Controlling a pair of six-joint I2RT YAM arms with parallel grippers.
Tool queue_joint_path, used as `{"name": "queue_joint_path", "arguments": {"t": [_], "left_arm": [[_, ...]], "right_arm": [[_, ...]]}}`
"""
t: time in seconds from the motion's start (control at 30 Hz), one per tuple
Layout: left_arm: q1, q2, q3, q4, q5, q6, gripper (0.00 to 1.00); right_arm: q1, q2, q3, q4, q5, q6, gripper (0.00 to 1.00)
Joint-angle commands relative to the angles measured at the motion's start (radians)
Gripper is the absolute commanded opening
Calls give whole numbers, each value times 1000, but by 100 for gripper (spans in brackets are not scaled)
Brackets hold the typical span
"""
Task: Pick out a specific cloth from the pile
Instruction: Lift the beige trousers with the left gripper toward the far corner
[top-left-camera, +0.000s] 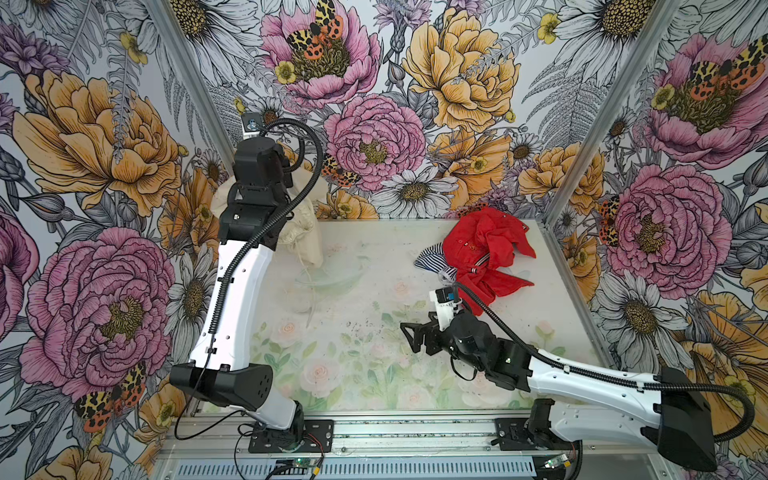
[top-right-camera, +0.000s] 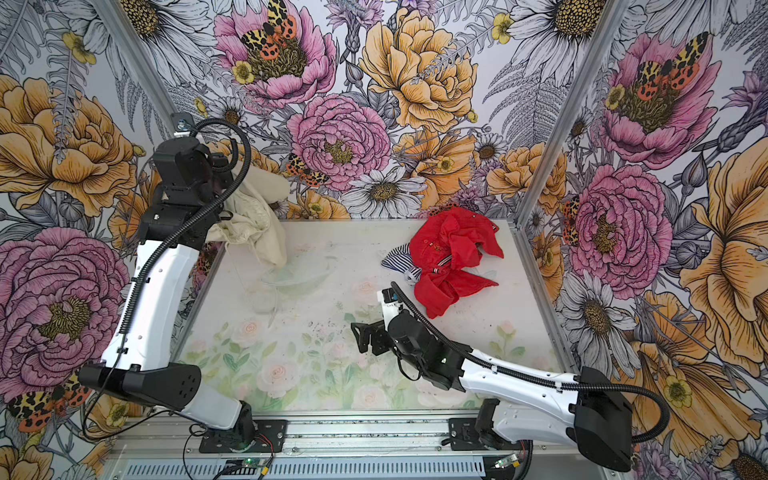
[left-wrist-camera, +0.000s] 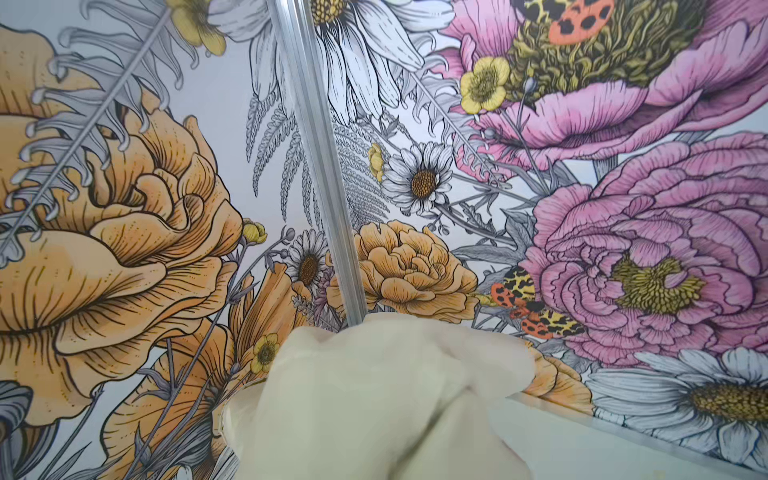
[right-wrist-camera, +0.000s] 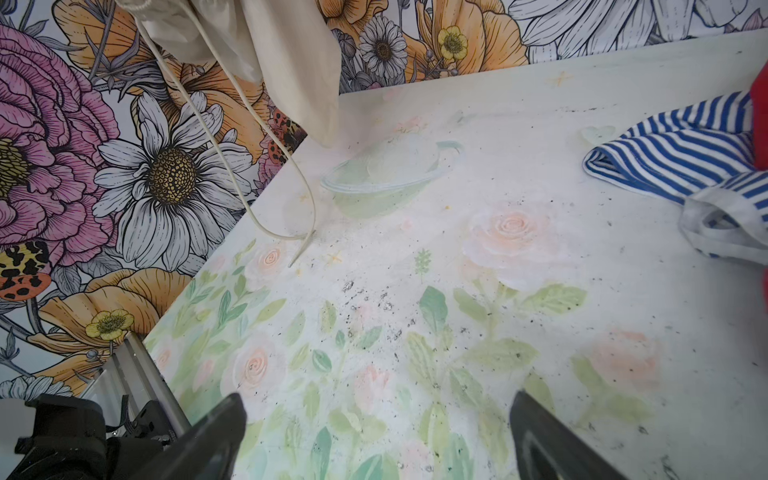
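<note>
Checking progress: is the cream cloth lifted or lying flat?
Lifted: the cream cloth hangs from the left gripper; only its cord reaches the table.

**Open middle, crowded far corners**

The table (top-left-camera: 353, 345) is bare through its centre and near-left. The cloth (top-right-camera: 253, 224) hangs over the far-left corner, its cord (right-wrist-camera: 278, 237) trailing down. The pile (top-left-camera: 482, 253) fills the far right, and the right arm (top-left-camera: 552, 368) lies low near-right.

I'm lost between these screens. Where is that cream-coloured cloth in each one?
In a top view: cream cloth hangs at the far left, by the left arm.
In a top view: the same spot.
Left wrist view: bunched close up against the flowered wall.
Right wrist view: hangs above the table's corner.
Landmark: the orange spotted moth on the back wall beside it, in all but the right wrist view.
</note>
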Motion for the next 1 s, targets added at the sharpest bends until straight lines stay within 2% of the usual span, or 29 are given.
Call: {"name": "queue_joint_path", "arguments": {"t": [0.0,0.13,0.33,0.43,0.6,0.7,0.83,0.97], "left_arm": [[3,9,67,215,-43,73,0],[3,29,111,285,-13,75,0],[-1,36,70,323,41,65,0],[-19,-8,-59,328,26,86,0],[-36,-177,-431,399,10,90,0],[-17,-234,-548,415,23,80,0],[7,-229,-549,397,54,54,0],[10,-151,-450,371,58,52,0]], "right_arm": [[-8,-10,-8,11,10,14,99],[-8,-14,-18,11,14,18,99],[-7,-35,-69,46,20,53,99],[-8,-43,-94,71,23,68,99],[-7,-47,-144,140,13,87,99],[-8,-38,-144,143,1,82,99],[-7,-28,-131,141,-11,67,99],[-8,-22,-127,141,-7,66,99]]}}
